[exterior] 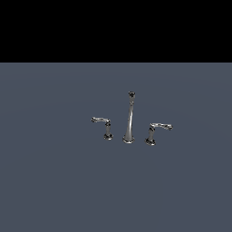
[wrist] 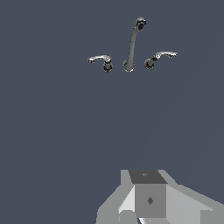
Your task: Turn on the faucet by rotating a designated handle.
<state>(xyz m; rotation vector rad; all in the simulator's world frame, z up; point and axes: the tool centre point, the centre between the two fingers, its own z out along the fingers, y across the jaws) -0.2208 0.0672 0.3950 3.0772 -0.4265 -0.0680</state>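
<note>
The chrome faucet stands as three pieces on a flat grey-blue surface. Its tall tapering spout (exterior: 129,120) (wrist: 132,43) has a dark tip and stands in the middle. The handle (exterior: 104,125) (wrist: 101,60), a thin arm on a short straight post, is on the exterior view's left of the spout. My gripper (wrist: 148,201) appears only in the wrist view, as grey blocks far back from the faucet and touching nothing. Its fingertips cannot be made out. The exterior view does not show the gripper or the arm.
The twin chrome lever (exterior: 156,132) (wrist: 159,58), with a straight post, stands on the exterior view's right of the spout. A bare stretch of the grey-blue surface (wrist: 87,131) lies between my gripper and the faucet.
</note>
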